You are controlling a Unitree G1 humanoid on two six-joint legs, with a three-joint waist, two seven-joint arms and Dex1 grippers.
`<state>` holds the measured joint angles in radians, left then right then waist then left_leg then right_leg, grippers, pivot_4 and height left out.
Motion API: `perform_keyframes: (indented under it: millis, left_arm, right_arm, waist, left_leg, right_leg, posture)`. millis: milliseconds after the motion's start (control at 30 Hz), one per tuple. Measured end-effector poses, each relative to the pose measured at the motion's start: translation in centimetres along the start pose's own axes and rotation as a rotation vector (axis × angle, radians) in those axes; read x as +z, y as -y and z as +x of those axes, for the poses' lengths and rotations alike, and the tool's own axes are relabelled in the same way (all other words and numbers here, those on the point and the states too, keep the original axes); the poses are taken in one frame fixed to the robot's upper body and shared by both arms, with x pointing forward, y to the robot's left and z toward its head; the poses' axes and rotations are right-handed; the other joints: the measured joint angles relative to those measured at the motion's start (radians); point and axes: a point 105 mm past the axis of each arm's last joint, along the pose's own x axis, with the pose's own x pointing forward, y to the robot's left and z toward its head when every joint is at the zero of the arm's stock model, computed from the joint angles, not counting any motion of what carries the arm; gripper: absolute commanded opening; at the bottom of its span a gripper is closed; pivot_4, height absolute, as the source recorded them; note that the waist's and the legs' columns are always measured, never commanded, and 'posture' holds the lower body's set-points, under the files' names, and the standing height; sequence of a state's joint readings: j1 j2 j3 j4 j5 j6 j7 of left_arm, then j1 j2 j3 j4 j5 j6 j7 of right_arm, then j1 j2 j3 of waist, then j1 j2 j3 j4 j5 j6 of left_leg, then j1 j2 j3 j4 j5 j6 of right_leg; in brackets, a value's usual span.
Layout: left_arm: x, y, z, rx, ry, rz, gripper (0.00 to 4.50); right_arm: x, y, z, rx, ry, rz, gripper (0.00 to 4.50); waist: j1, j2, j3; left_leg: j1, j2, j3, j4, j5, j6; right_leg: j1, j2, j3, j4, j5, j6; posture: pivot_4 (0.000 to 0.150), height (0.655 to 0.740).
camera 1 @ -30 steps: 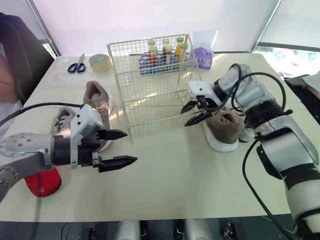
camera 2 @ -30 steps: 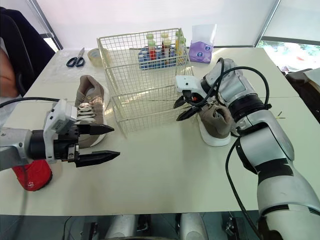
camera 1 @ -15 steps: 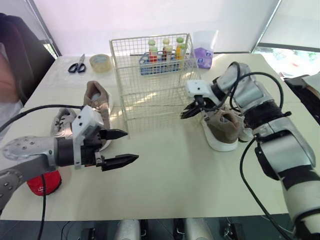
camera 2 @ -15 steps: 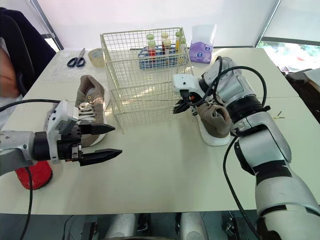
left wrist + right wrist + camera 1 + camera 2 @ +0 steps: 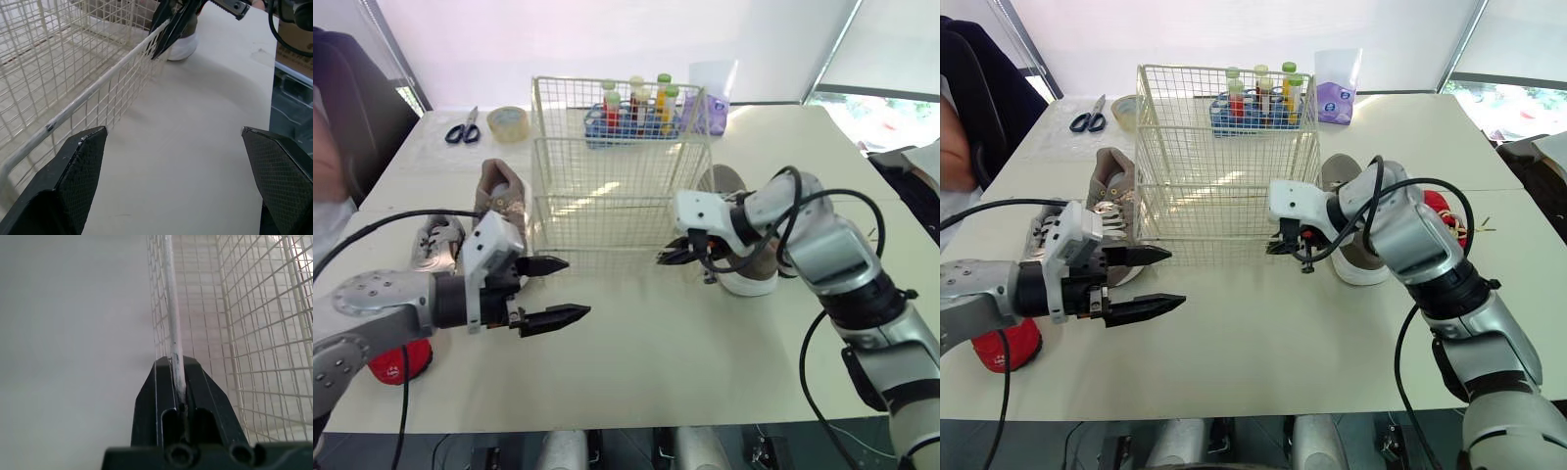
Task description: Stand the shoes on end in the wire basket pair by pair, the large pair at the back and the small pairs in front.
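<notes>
1. The right hand (image 5: 674, 257) is closed on the wire basket (image 5: 607, 176), on the top rim at its near right corner. In the right wrist view both fingers (image 5: 159, 396) pinch one thick white wire
2. The basket stands upright at the middle of the bench (image 5: 705, 352), open side up
3. Just behind the right hand a taupe shoe (image 5: 736, 269) with a white sole lies beside the basket's right wall, and a red shoe (image 5: 1440, 211) lies beyond it
4. The left hand (image 5: 576, 287) is open, its fingers spread wide. It hovers over the bench near the basket's near left corner, apart from it
5. Left of the basket lie a brown shoe (image 5: 501, 191), a grey shoe (image 5: 435, 240) and, nearer the bench edge, a second red shoe (image 5: 396, 357)
6. Behind the basket stand bottles (image 5: 636, 98) in a blue tray, with a purple pack (image 5: 1337, 98) to their right. A tape roll (image 5: 509, 122) and scissors (image 5: 462, 127) lie at the far left
</notes>
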<state>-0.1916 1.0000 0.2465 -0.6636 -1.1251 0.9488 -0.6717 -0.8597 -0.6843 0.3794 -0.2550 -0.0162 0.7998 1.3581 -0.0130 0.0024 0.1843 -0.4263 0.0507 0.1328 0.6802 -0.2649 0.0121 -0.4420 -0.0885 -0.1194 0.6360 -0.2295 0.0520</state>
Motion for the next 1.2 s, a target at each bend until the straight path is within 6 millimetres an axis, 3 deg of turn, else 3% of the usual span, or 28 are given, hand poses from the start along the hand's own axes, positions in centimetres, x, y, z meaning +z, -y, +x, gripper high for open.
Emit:
perform_keyframes:
  millis: [500,600,700,867,967,1167,1200]
  left_arm:
    - [0.2,-0.4,0.4,-0.006,0.016,0.004,4.50]
    - [0.1,-0.5,0.5,-0.004,0.020,0.001,4.50]
    - [0.0,-0.5,0.6,-0.003,0.023,-0.003,4.50]
    - [-0.4,-0.5,0.7,0.000,0.026,-0.015,4.50]
    - [-0.4,-0.7,0.7,-0.001,0.032,-0.009,4.50]
    - [-0.4,-1.0,0.5,-0.026,0.049,-0.032,4.50]
    - [-0.2,-1.0,0.6,-0.039,0.068,-0.039,4.50]
  right_arm:
    - [0.1,0.4,1.0,-0.048,-0.024,-0.039,0.03]
    - [0.1,0.4,1.0,-0.055,-0.031,-0.037,0.98]
    - [0.3,0.0,1.2,-0.050,-0.036,-0.034,2.34]
    - [0.7,0.3,0.9,-0.092,-0.037,-0.003,2.34]
    - [2.4,1.1,-1.1,-0.138,0.031,0.036,2.34]
    - [7.3,4.4,-9.9,-0.336,0.363,0.220,2.34]
    - [7.6,5.3,-11.6,-0.403,0.448,0.255,2.86]
  waist:
    - [-0.001,-0.002,-0.001]
    - [0.000,-0.003,-0.002]
    - [0.002,-0.003,-0.002]
    - [0.000,-0.003,-0.002]
    - [0.001,-0.002,-0.001]
    - [0.002,-0.003,-0.002]
    - [0.004,-0.003,-0.002]
  left_leg:
    - [0.001,0.000,0.000,0.001,0.000,0.000]
    - [0.001,0.000,0.000,0.001,0.000,0.000]
    - [0.001,0.000,0.000,0.001,0.000,0.000]
    - [0.001,0.000,0.000,0.001,0.000,0.000]
    - [0.000,0.000,0.000,0.001,0.000,0.000]
    - [0.000,0.000,0.000,0.001,0.000,0.000]
    - [0.000,0.000,0.000,0.001,0.000,0.001]
  right_leg:
    - [0.001,0.001,0.000,0.000,0.000,0.000]
    - [0.001,0.001,0.000,0.000,0.000,0.000]
    - [0.001,0.000,0.000,0.000,0.000,0.000]
    - [0.000,0.000,0.000,0.001,0.000,0.000]
    - [0.000,0.000,0.000,0.002,0.000,0.000]
    - [0.000,0.000,0.000,0.002,0.000,-0.001]
    - [0.000,0.000,0.000,0.002,0.000,-0.001]
  posture:
    - [0.150,0.7400]
    - [0.150,0.7400]
    - [0.150,0.7400]
    - [0.150,0.7400]
    - [0.150,0.7400]
    - [0.150,0.7400]
    - [0.150,0.7400]
